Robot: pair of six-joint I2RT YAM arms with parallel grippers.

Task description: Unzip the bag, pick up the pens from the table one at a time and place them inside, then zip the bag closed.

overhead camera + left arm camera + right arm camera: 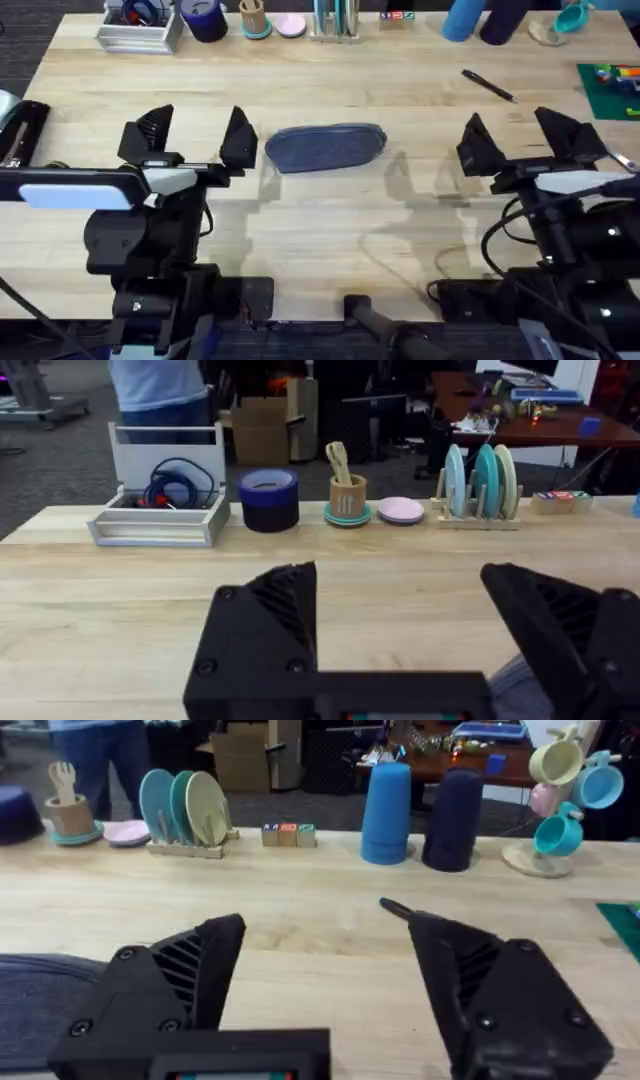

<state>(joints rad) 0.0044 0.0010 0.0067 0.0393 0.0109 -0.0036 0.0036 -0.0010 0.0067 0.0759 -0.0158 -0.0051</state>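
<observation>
The blue-grey bag [325, 147] lies flat on the wooden table [330, 235] at its middle, zipper closed as far as I can see. One black pen [488, 85] lies to the far right of the bag; its tip [393, 907] peeks out behind my right finger. My left gripper [197, 137] hovers open just left of the bag, with nothing between its fingers [262, 630]. A sliver of the bag [510, 685] shows by one left finger. My right gripper [520, 137] stands open to the right of the bag [45, 990], nearer than the pen.
Along the far edge stand a white tray of cables [140, 25], a dark blue tape roll [205, 20], a wooden cup [253, 18], a plate rack [335, 20], blue and dark cylinders [415, 815] and a mug tree [565, 790]. A green mat [612, 88] lies far right.
</observation>
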